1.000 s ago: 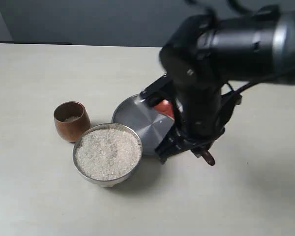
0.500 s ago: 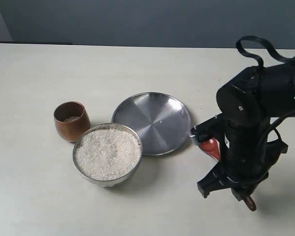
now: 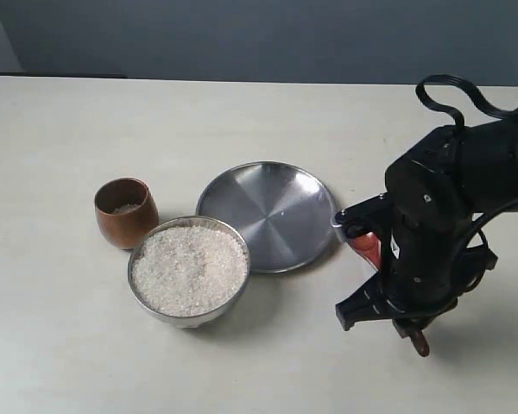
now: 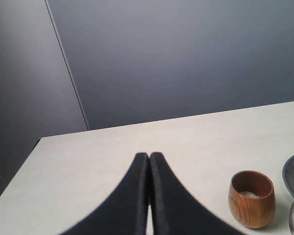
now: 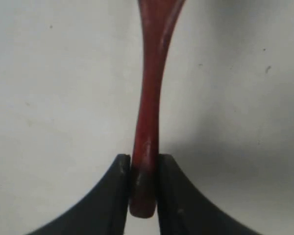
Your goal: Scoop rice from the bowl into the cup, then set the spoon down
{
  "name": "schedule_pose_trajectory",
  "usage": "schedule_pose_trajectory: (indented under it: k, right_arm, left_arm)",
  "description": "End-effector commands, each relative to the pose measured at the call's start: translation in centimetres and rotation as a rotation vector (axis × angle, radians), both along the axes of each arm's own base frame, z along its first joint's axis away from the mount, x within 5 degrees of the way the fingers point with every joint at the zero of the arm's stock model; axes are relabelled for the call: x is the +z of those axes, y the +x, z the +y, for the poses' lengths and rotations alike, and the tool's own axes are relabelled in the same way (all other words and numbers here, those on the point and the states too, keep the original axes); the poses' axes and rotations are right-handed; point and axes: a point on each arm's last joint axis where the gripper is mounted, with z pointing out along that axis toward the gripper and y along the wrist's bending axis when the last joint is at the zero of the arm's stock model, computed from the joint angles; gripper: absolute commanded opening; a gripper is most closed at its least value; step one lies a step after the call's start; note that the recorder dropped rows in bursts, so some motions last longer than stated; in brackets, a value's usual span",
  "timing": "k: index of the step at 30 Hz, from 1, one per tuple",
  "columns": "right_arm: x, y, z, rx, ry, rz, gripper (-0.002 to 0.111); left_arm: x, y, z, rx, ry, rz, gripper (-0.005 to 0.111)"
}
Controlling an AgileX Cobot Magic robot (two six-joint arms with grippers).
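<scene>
The steel bowl (image 3: 231,297) holds a pale heap of rice (image 3: 188,267) at the table's front left. Just behind it to the left stands the brown wooden cup (image 3: 125,211) (image 4: 251,198), with a little rice at its bottom. My right gripper (image 5: 144,159) (image 3: 410,330) is shut on the handle of the reddish-brown spoon (image 5: 149,98) near its end. It hangs low over bare table to the right of the plate. The spoon's red bowl end (image 3: 365,246) shows beside the arm. My left gripper (image 4: 149,155) is shut and empty, away from the cup.
A flat steel plate (image 3: 268,214) lies behind and to the right of the bowl, its rim close to the right arm. The black right arm (image 3: 440,216) and its cable fill the right side of the exterior view. A grey wall stands behind the table.
The right arm has carried the spoon from over the plate to the front right of the table. In the last half second it shifted slightly left and lower.
</scene>
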Motion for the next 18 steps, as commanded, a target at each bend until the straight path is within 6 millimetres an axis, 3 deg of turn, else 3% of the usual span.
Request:
schedule_pose_trajectory:
  k: [1, 7, 14, 18]
  right_arm:
    - [-0.9, -0.1, -0.4, -0.002, -0.020, 0.005, -0.001]
    - [-2.2, -1.0, -1.1, 0.002, -0.013, -0.010, 0.000]
    - [-2.6, -1.3, -1.3, 0.004, -0.003, -0.017, 0.031]
    - [-2.6, -1.3, -1.3, -0.034, 0.002, -0.033, 0.031]
  left_arm:
    - [0.2, -0.1, 0.0, 0.002, 0.002, -0.012, 0.000]
    - [0.2, -0.1, 0.0, 0.002, 0.002, -0.012, 0.000]
    - [0.2, -0.1, 0.0, 0.002, 0.002, -0.012, 0.000]
    - [0.2, -0.1, 0.0, 0.002, 0.002, -0.012, 0.000]
